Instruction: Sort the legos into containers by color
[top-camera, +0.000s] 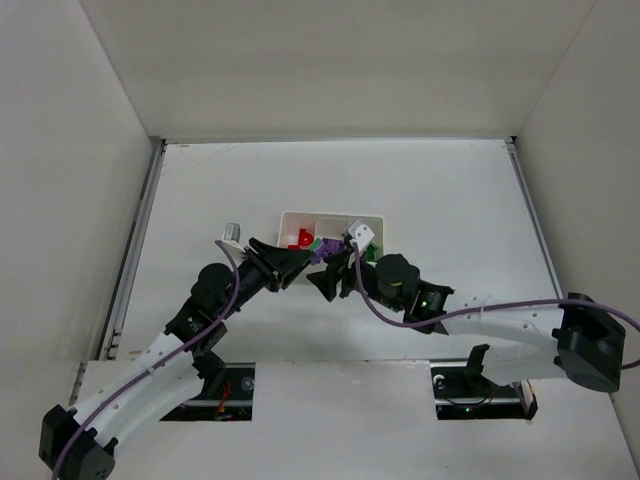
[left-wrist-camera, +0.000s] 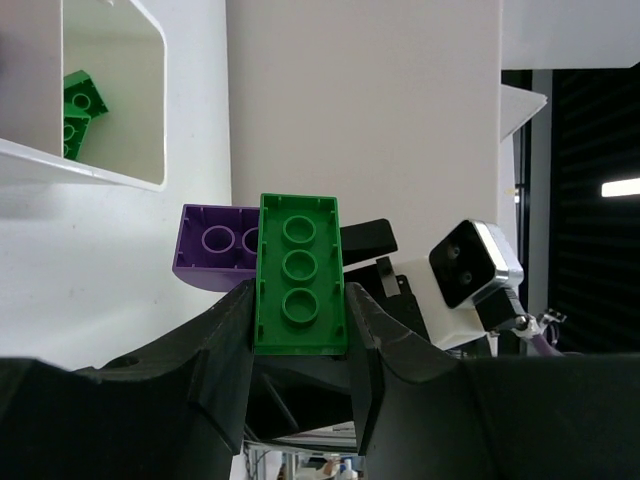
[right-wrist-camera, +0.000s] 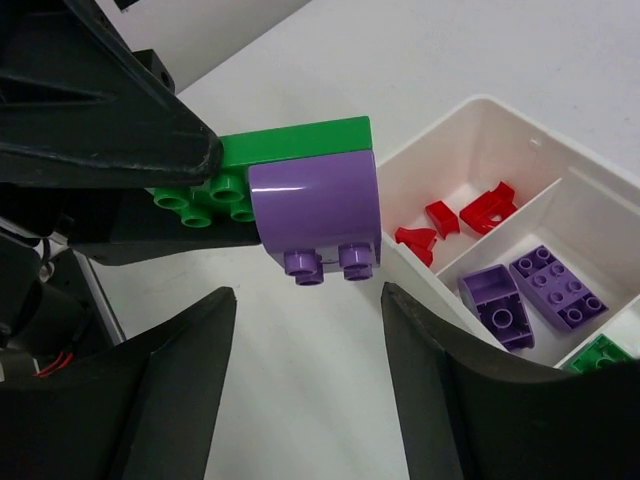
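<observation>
My left gripper (left-wrist-camera: 300, 322) is shut on a green brick (left-wrist-camera: 300, 275), which has a rounded purple brick (left-wrist-camera: 213, 245) stuck to it. It holds the pair above the table, just in front of the white tray (top-camera: 335, 214). In the right wrist view the purple brick (right-wrist-camera: 315, 205) hangs under the green brick (right-wrist-camera: 295, 143), just ahead of my right gripper (right-wrist-camera: 308, 300), which is open and empty. The tray (right-wrist-camera: 432, 165) holds red bricks (right-wrist-camera: 462, 215) in one compartment, purple bricks (right-wrist-camera: 530, 295) in the middle one and green bricks (right-wrist-camera: 600, 355) in the third.
Both grippers (top-camera: 305, 270) meet close together at the tray's near edge. The right arm's wrist camera (left-wrist-camera: 475, 265) sits just beyond the held bricks. White walls enclose the table on three sides.
</observation>
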